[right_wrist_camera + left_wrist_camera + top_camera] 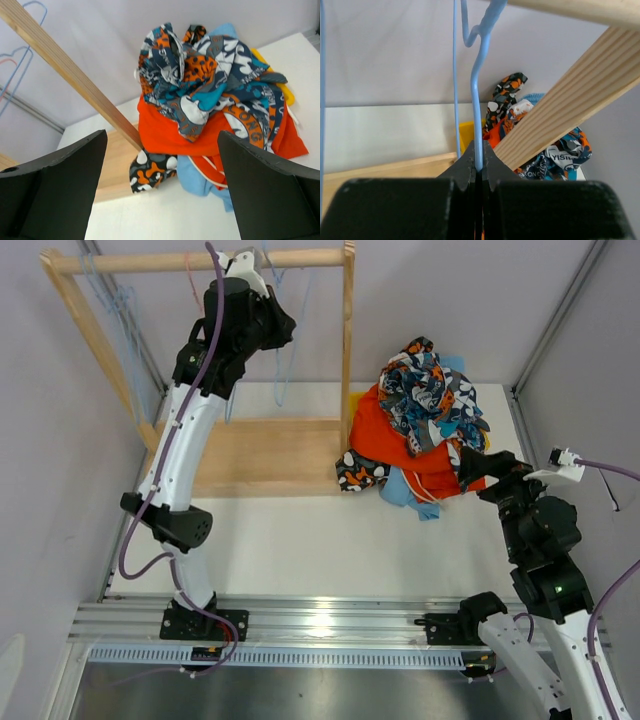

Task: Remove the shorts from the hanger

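We find the rack (265,455) at the table's (300,540) back left, with the shorts (425,420) heaped just right of it. Our left gripper (479,167) is up under the rail (150,260), on a hanger (478,100); our right gripper (472,468) sits just before the heap.

Left end effector (479,167) raised high, jaws pinched shut; right end effector (161,150) raised too, jaws wide.

Table (300,540) w/ shorts pile (425,430), wood rack (270,455)

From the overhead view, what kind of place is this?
Probably a lab test cell, not a home: robot arms bolted to a metal rail, bare panel walls, a small wooden rack beside piled shorts.
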Motion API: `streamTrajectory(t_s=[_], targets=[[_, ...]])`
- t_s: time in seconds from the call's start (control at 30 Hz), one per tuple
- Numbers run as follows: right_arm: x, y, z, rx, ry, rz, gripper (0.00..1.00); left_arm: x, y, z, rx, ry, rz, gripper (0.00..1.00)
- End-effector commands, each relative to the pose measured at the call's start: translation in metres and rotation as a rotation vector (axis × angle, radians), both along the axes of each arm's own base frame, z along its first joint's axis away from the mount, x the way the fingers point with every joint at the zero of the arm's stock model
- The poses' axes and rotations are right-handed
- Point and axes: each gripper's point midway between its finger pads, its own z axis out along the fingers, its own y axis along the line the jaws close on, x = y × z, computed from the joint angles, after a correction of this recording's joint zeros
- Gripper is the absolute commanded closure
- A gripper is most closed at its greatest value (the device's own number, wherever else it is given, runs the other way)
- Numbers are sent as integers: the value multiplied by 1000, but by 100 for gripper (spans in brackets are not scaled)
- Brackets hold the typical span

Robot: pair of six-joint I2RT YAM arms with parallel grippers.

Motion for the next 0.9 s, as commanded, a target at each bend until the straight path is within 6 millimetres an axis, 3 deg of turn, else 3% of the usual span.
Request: streamTrajectory(t_s=[0.0,0.03,0.07,0.1,0.13,0.17,0.27,0.47,0.53,0.57,0.6,0.63,0.67,0.7,0.73,0.83,0.87], targets=[[-5,6,-20,-3,54,39,1,-2,0,31,-70,-75,-25,100],[-4,7,-25,-5,64,41,1,-6,0,32,-72,-76,-31,100],[-4,7,-26,-4,64,42,1,-3,-3,14,-56,-33,-38,100],[-3,10,-26,-2,62,53,1,-5,-3,10,-54,-23,-37,100],[-1,11,-30,-4,74,56,1,-12,1,17,-61,-34,-36,100],[1,12,-31,-5,80,59,1,-10,0,-7,-40,22,-33,100],[3,15,-34,-8,98,68,1,-16,3,-21,-20,50,-27,99],[0,18,-35,-2,103,85,1,-23,11,-18,5,46,-15,89],[-2,18,-34,-2,104,88,1,-27,11,-16,6,49,-23,76],[-3,18,-34,-4,105,90,1,-29,11,-14,5,44,-27,65],[-5,18,-32,-7,107,93,1,-36,13,-6,1,29,-36,40],[-6,17,-32,-12,108,91,0,-42,14,-2,1,23,-37,31],[-7,15,-33,-27,113,86,0,-47,16,0,8,20,-37,13],[-10,14,-27,-30,101,85,1,-63,22,15,0,-13,-38,6],[-11,13,-26,-37,99,82,1,-69,23,5,28,2,-40,1],[-17,14,-11,-78,61,109,1,-112,42,22,27,-67,-29,1],[-19,16,-7,-91,48,126,0,-120,45,6,49,-51,-32,1]])
